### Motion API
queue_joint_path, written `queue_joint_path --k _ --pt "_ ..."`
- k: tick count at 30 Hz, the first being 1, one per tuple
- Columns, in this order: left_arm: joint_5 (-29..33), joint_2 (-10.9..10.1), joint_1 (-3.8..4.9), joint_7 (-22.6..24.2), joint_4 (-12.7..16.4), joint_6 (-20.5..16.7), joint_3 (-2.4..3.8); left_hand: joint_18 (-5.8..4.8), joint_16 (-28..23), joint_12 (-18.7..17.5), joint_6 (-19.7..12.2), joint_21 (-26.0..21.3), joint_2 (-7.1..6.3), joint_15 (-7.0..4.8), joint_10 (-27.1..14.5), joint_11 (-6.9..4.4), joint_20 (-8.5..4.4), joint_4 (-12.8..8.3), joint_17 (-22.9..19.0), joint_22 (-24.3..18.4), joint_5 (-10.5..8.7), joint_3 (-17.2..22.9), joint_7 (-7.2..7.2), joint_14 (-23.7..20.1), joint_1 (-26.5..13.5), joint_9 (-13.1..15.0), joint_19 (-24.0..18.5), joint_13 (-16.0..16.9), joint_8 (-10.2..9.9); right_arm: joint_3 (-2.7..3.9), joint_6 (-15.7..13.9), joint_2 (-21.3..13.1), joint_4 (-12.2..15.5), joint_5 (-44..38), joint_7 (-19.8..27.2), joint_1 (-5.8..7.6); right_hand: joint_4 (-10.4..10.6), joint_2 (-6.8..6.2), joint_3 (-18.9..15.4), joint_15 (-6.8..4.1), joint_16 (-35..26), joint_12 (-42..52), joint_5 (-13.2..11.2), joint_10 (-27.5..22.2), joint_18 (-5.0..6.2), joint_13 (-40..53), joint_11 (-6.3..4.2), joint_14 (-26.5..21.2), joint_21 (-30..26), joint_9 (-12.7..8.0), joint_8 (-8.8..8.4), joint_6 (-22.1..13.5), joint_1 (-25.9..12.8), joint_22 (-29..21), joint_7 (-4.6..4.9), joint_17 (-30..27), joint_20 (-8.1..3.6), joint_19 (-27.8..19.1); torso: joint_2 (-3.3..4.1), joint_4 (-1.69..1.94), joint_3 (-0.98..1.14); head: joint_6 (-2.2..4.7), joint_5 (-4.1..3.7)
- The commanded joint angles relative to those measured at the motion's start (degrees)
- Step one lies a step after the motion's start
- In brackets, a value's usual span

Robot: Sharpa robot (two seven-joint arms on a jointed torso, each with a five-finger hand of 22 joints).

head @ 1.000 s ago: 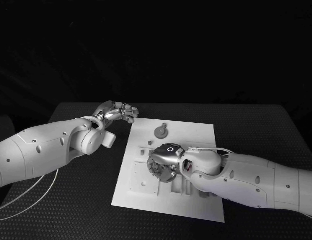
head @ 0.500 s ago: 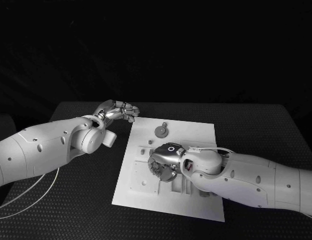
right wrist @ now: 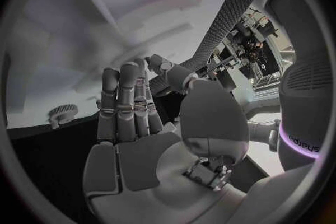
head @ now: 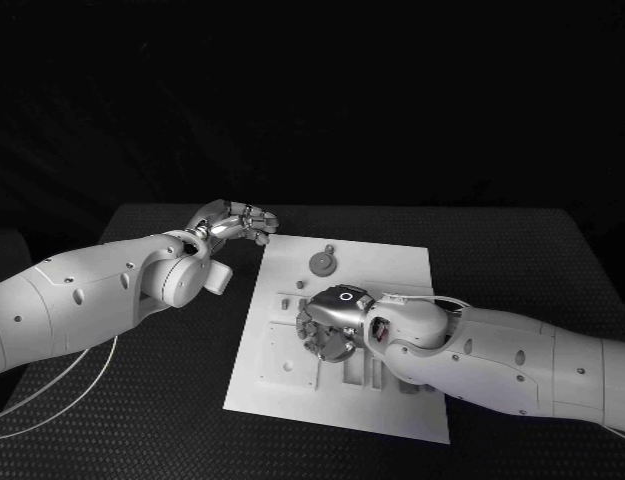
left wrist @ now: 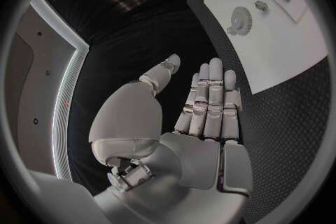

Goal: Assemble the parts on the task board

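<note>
Both hands' fingers [left wrist: 210, 95] straight, nothing held.

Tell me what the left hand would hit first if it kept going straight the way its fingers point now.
Probably bare table beyond the task board's far corner. The left hand hovers beside that corner, open, fingers aimed across it; the gear-shaped part lies off that line. Depth is uncertain.
</note>
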Motion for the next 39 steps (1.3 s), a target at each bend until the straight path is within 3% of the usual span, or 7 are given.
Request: queue_joint_path --k 1,12,19,22,31,34,39 --pt "0.3 0.1 0.09 0.4 0.0 0.3 0.04 0.82 -0.3 -0.3 -0.4 -0.3 -0.11 0.05 0.1 0.37 0.09 0.2 0.1 0.1 -0.08 -0.1 0.13 0.4 -0.2 -0.1 0.3 -0.1 0.1 -0.03 -0.9 -0.2 0.3 0.6 0.3 -0.06 0.0 -0.50 -0.4 0.47 0.2 0.3 0.3 -0.2 0.81 0.2 -0.03 0.0 0.4 -0.1 -0.18 -0.3 0.0 0.1 0.13 -0.1 0.10 -0.3 -0.02 0.00 0.01 0.07 0.07" --pt "0.3 0.0 0.09 0.5 -0.2 0.2 0.04 0.82 -0.4 -0.3 -0.4 -0.4 -0.10 0.04 0.1 0.36 0.09 0.2 0.2 0.1 -0.08 0.0 0.13 0.4 -0.1 -0.1 0.4 -0.1 0.1 0.00 -1.7 -2.2 1.8 0.9 0.2 0.12 0.0 -0.61 -0.7 0.51 0.4 0.1 0.4 -0.4 0.81 0.2 0.02 -0.1 0.4 -0.2 -0.48 -0.8 0.3 0.1 0.18 -0.1 0.05 -0.3 -0.02 -0.02 0.09 0.13 -0.10" --pt "0.3 0.0 0.09 0.8 -0.6 0.6 0.04 0.82 -0.5 -0.3 -0.3 -0.4 -0.16 0.05 0.2 0.35 0.09 0.1 0.3 0.1 -0.08 0.0 0.10 0.4 0.0 -0.1 0.3 -0.1 0.2 0.18 -3.4 -5.6 4.6 3.3 0.7 2.28 0.1 -0.93 -0.7 0.66 0.5 -0.3 0.5 -0.9 0.81 0.2 0.19 0.0 0.4 -0.3 -0.46 -0.7 0.5 0.1 0.22 -0.2 0.03 -0.2 -0.02 -0.11 0.16 0.63 -0.28" --pt "0.3 -0.1 0.09 0.9 -0.7 0.8 0.04 0.80 -0.6 -0.3 0.0 -0.5 -0.19 0.08 0.4 0.28 0.12 0.1 0.5 0.1 -0.09 0.0 -0.04 0.3 0.1 0.0 0.3 -0.1 0.5 0.95 -3.7 -7.5 5.8 6.1 1.0 3.35 0.2 -1.00 -0.9 0.68 0.8 -0.4 0.4 -1.0 0.81 0.2 0.22 0.2 0.5 -0.3 -0.46 -0.6 0.4 0.2 0.24 -0.1 0.00 0.1 -0.09 -0.18 0.19 0.99 -0.77" --pt "0.3 0.2 0.08 0.9 -1.5 1.1 0.02 0.76 -0.9 -0.1 0.4 -0.7 -0.26 0.10 1.1 -0.01 0.15 0.2 0.9 0.3 -0.11 0.0 -0.29 0.4 0.2 0.1 0.3 0.0 0.8 4.78 -0.1 -14.5 7.2 15.9 1.1 7.10 0.0 -1.17 -3.6 1.17 2.0 -1.6 1.0 -2.6 0.81 0.1 0.75 0.2 1.0 -0.6 -0.71 -1.1 -1.3 0.6 0.45 0.2 -0.29 0.4 -0.15 -0.33 0.16 2.18 -2.33" --pt "0.3 0.3 0.07 1.0 -1.6 1.1 0.02 0.76 -1.0 -0.1 0.3 -0.8 -0.29 0.10 1.0 0.03 0.15 0.2 1.0 0.3 -0.12 0.0 -0.22 0.4 0.2 0.0 0.3 0.0 0.8 5.00 1.2 -16.0 6.1 15.6 0.5 7.78 0.0 -1.49 -5.4 1.71 2.4 -2.7 1.4 -4.5 0.81 -0.3 1.33 -0.2 1.0 -0.7 -0.96 -1.6 -2.0 0.8 0.25 0.2 -0.25 0.0 -0.19 -0.28 0.14 2.77 -2.74" --pt "0.3 0.3 0.07 1.0 -1.8 1.1 0.01 0.76 -1.0 -0.2 0.1 -0.8 -0.29 0.10 0.9 0.06 0.15 0.2 1.1 0.3 -0.12 0.0 -0.15 0.4 0.2 -0.1 0.4 -0.1 0.7 4.98 4.1 -17.1 4.8 10.4 -1.4 7.81 0.0 -2.41 -8.2 2.73 2.8 -4.2 1.9 -7.2 0.81 -1.1 2.40 -1.2 0.8 -1.1 -1.64 -3.2 -3.1 1.0 -0.35 0.3 -0.01 -0.8 -0.19 -0.32 0.20 2.92 -2.80"
